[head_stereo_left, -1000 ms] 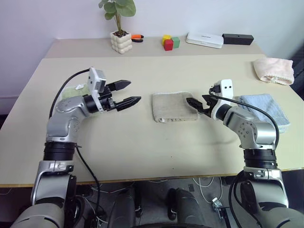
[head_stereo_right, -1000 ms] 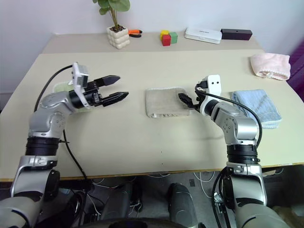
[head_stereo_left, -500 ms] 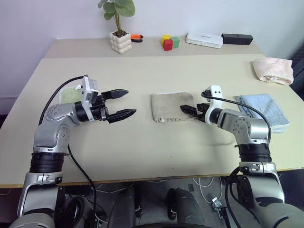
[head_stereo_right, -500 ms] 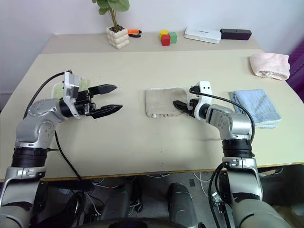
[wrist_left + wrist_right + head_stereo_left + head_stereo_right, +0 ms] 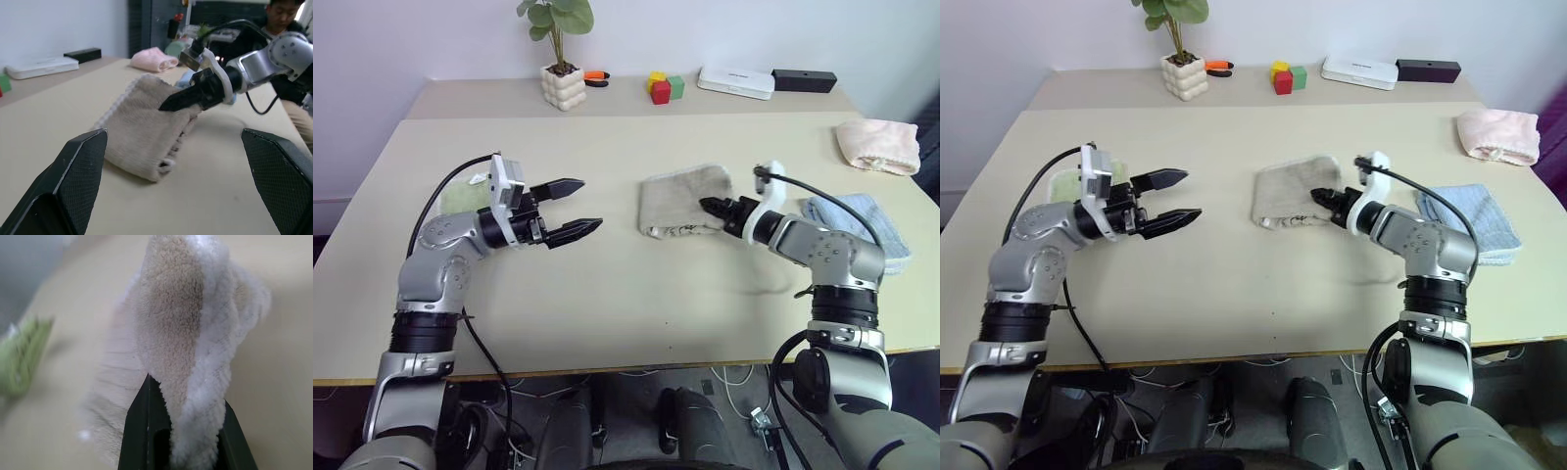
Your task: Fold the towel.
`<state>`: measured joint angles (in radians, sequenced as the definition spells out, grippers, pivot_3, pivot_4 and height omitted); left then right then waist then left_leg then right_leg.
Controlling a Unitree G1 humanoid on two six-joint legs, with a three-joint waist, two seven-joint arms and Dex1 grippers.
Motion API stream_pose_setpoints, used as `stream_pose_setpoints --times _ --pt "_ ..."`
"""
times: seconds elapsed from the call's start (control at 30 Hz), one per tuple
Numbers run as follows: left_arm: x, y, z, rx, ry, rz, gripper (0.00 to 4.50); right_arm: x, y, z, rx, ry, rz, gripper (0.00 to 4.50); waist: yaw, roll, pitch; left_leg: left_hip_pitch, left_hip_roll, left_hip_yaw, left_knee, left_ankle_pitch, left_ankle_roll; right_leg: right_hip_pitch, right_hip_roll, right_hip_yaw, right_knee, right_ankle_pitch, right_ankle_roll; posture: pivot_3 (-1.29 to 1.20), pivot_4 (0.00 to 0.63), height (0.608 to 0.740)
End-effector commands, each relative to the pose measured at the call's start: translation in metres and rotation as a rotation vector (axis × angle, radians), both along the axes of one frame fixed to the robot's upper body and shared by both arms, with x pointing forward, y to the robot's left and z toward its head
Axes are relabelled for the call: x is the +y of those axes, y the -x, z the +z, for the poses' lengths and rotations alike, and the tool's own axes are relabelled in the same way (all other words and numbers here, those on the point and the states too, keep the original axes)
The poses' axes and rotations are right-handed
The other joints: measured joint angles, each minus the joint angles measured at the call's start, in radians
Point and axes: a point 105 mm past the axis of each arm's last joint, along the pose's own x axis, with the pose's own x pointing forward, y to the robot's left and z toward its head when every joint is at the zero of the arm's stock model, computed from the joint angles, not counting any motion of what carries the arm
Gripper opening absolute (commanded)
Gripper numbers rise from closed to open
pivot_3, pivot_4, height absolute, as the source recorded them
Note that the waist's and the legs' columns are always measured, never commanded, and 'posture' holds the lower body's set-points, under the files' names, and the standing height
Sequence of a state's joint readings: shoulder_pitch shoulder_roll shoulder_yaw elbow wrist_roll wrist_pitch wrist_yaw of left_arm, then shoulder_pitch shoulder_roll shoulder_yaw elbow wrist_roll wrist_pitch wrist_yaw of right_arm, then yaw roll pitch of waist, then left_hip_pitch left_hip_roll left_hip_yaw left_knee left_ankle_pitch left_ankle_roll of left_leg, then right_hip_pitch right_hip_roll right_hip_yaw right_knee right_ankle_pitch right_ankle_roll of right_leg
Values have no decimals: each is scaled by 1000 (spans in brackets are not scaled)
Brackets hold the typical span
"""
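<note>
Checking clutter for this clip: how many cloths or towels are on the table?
4: the beige towel at centre, a green cloth behind the left arm, a blue towel beside the right arm, a pink cloth far right.

**Four cameras, one table**

Two head cameras look forward and down across the table (image 5: 607,294) from above the arms, taking in the whole tabletop to the far wall; they share nearly the same scene, slightly offset. The left wrist camera sits low, looking level across the table at the towel (image 5: 146,132) and the right gripper (image 5: 168,104). The right wrist camera looks along its fingers (image 5: 139,431), very close to the towel's pinched edge.
</note>
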<state>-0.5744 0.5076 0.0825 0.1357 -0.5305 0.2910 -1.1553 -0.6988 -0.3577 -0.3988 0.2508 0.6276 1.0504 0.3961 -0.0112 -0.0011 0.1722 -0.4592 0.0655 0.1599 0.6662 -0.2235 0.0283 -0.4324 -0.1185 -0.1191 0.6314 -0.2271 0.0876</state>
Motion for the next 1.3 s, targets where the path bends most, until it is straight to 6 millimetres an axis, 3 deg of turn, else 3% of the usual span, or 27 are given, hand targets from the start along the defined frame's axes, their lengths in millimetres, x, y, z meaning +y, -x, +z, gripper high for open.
stream_pose_setpoints --times 0.03,0.27,0.4,0.6,0.87,1.13,1.3 --pt "-9 -7 11 -56 3 -40 4500 -20 6 38 -110 -105 -100 29 0 0 0 0 0 0 0 0 0 0 0 0 0 0 0 0 150 740" --pt "-33 -23 13 -72 33 -128 4500 -86 34 74 -253 -285 -459 29 0 0 0 0 0 0 0 0 0 0 0 0 0 0 0 0 150 740" --pt "-50 -26 16 -85 49 -192 4500 -130 52 81 -312 -343 -686 29 1 0 0 0 0 0 0 0 0 0 0 0 0 0 0 0 150 740" --pt "-63 -32 17 -89 48 -242 4500 -173 74 84 -366 -402 -904 29 -4 1 0 0 0 0 0 0 1 0 0 0 0 0 0 0 150 740" --pt "-64 -29 16 -94 51 -256 4500 -205 77 65 -337 -515 -1061 29 -4 1 0 0 0 0 0 0 1 0 0 1 0 0 0 0 150 740" --pt "-57 -23 8 -76 54 -235 4500 -206 69 42 -258 -542 -1095 29 -5 2 -1 0 -1 0 0 0 1 0 0 1 0 0 0 0 150 740" --pt "-55 -23 8 -71 58 -221 4500 -199 64 38 -231 -534 -1078 29 -4 3 -1 0 -1 0 0 0 1 0 0 1 0 0 0 0 150 740"
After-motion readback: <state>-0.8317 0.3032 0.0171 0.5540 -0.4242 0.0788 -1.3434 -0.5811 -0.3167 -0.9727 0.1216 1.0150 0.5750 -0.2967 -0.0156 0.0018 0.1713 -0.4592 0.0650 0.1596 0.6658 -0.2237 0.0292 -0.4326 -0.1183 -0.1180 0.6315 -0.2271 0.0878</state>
